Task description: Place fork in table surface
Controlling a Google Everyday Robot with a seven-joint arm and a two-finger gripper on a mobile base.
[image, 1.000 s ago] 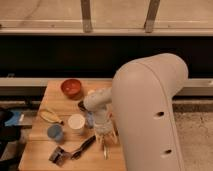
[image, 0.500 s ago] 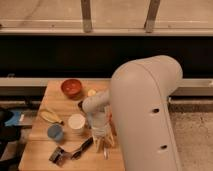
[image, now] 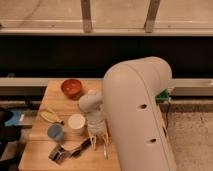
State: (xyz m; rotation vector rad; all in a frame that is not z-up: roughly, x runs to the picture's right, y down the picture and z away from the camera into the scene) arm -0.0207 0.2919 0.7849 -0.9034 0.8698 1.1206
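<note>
My gripper (image: pixel 98 141) points down over the front right part of the light tan wooden table surface (image: pixel 55 100), just right of the white cup (image: pixel 76 123). It hangs close above the wood. A slim pale sliver (image: pixel 105 150) that looks like the silver fork shows right under the gripper, reaching down to the tabletop. I cannot tell whether it is held or lying there. My large white arm (image: pixel 137 110) covers the table's right side.
A red bowl (image: pixel 72 88) stands at the back. A yellow item (image: pixel 50 116) lies at the left, with a blue cup (image: pixel 55 132) in front of it. A black-handled tool (image: pixel 70 150) lies at the front left of the gripper. A green bin (image: pixel 164 95) peeks out behind the arm.
My gripper has moved down and toward the left, closer to the wood. The things on the table have not moved.
</note>
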